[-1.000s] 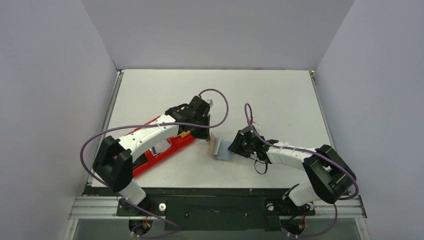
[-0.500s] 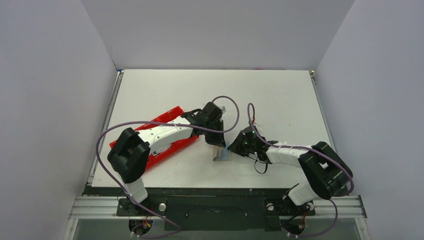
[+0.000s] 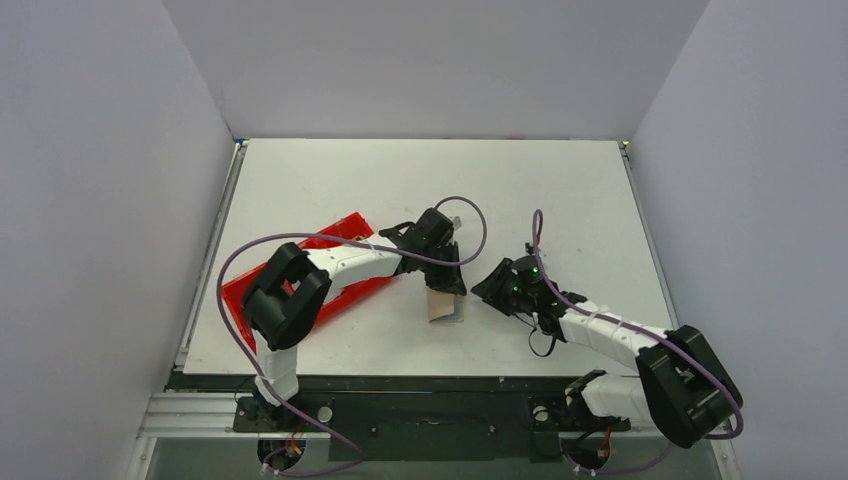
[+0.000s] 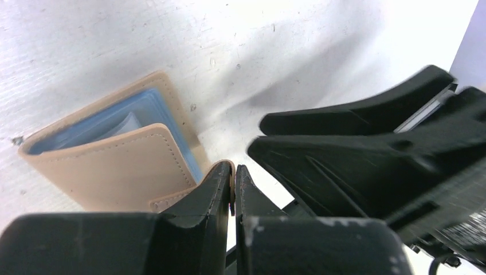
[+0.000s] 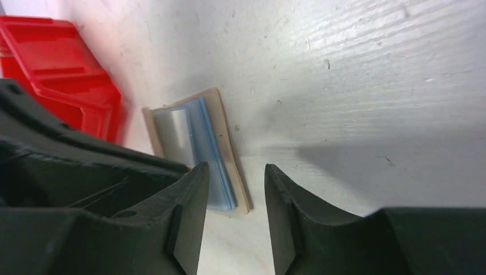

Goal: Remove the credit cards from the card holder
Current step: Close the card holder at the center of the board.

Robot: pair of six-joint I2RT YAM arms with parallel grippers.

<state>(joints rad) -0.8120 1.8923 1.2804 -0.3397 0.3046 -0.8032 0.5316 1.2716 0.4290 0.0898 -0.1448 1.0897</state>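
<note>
Left gripper [image 4: 234,179] is clamped tight on the tan cover edge of the card holder [image 4: 109,172], and that flap looks lifted. My right gripper [image 5: 232,183] hangs with its jaws parted just beside the holder's open side, but the left is the nearer one to the holder. I can't make out any credit cards inside the holder, just its light blue lining with a paler layer showing on top. The holder's long edge runs roughly the way the right fingers point, but the right arm is backing away while the left folds the cover over.
</note>
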